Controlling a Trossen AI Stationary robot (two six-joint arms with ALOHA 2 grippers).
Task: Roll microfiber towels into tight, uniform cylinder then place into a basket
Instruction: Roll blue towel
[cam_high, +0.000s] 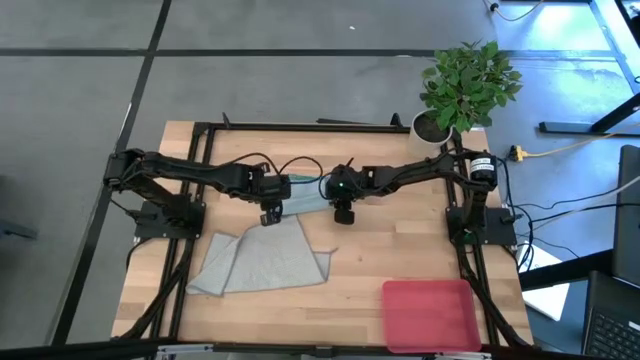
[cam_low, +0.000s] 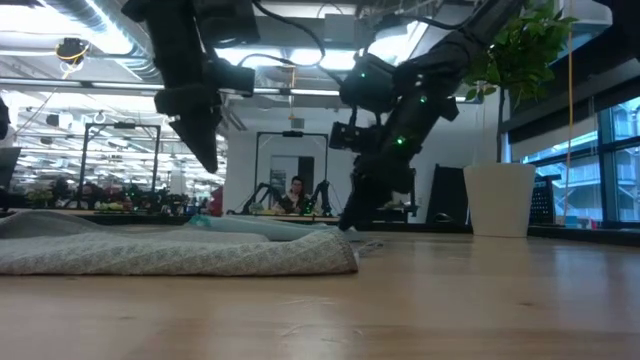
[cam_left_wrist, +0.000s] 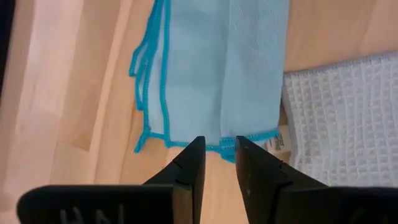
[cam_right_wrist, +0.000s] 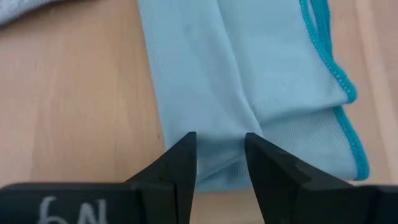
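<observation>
The light teal-blue microfiber towel (cam_high: 305, 190), folded lengthwise into a narrow strip, lies flat on the table between my two grippers. My right gripper (cam_right_wrist: 221, 152) is part open at its right end. My left gripper (cam_left_wrist: 219, 152) hangs above the strip's left end (cam_left_wrist: 205, 134), its fingers a narrow gap apart and holding nothing; in the low view it (cam_low: 208, 160) is well above the table. The larger grey-green towel (cam_high: 262, 262) lies crumpled nearer the front, beside the blue one. The pink basket (cam_high: 430, 315) sits at the front right. My right gripper has a raised lengthwise ridge of the blue towel between its two fingers, at the strip's right end (cam_right_wrist: 231, 140). The fingers slant down from the table's right side, their tips at table height (cam_low: 350, 222). The rest of the towel lies slack on the table.
A potted plant (cam_high: 465, 85) in a white pot (cam_low: 498, 200) stands at the far right corner. The black arm frames run along both table sides. Bare wood lies between the grey-green towel and the basket. A person sits in the room beyond the table (cam_low: 296, 192).
</observation>
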